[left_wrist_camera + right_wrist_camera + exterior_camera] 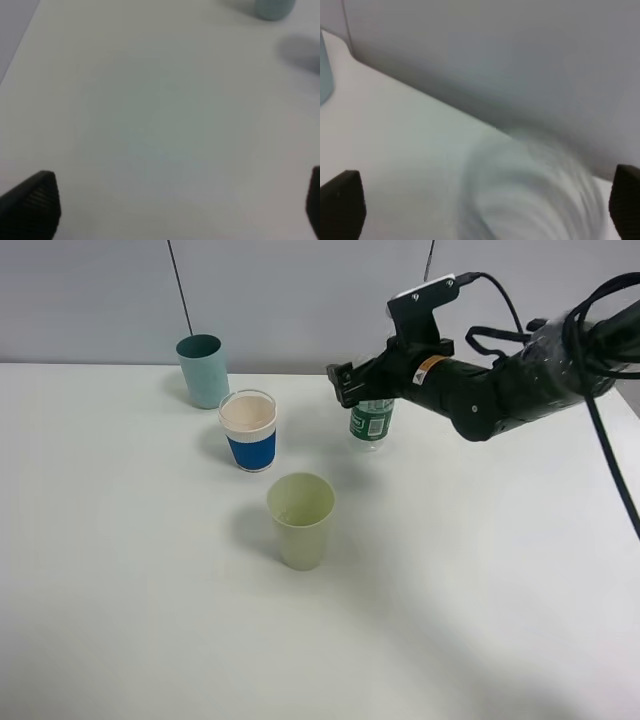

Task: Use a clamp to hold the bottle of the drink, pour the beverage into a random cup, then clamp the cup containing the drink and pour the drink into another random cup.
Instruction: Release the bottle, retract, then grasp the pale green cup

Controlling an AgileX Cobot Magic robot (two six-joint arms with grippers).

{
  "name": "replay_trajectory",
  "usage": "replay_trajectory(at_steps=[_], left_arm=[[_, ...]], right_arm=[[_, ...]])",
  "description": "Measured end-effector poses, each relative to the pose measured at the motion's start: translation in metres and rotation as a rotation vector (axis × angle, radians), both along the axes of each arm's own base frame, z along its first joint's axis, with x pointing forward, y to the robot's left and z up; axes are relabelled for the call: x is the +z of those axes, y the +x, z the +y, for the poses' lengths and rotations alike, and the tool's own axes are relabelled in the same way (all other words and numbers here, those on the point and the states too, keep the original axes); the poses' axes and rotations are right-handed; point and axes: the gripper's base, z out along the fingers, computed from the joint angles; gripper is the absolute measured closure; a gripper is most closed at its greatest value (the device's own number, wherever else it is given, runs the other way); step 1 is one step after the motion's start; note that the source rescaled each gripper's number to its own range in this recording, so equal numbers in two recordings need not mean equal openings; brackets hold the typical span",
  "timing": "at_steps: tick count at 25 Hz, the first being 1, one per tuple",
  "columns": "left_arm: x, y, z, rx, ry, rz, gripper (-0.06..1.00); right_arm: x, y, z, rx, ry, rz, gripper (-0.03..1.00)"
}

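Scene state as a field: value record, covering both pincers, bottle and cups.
right pincer: open, jaws wide on either side of bottle
left pincer: open, above bare table
bottle: upright on table
cups: teal cup at back, blue-banded cup in middle, yellow-green cup nearest camera, all upright
cup contents: cannot tell

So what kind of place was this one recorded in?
Most likely a robotics lab bench, not a home kitchen: a white table against a plain grey wall, and a cabled black robot arm working at a small bottle.
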Motion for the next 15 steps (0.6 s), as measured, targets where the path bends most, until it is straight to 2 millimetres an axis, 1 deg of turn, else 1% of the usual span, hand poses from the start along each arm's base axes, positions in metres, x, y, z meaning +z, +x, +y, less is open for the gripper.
replay_trajectory(at_steps=[5,11,15], left_arm=[[0.0,0.0,0.0,-0.001,-0.001,0.0,-0.06],[0.0,0.0,0.0,-0.001,-0.001,0.0,-0.06],[0.0,0.0,0.0,0.0,0.0,0.0,-0.06]], right_arm=[[0.043,-0.009,-0.004,0.0,0.005,-0.013,0.03],[0.101,-0.028,-0.014,0.02,-0.051,-0.116,0.03],[0.13,-0.039,-0.033,-0.002,-0.105,-0.127,0.03]])
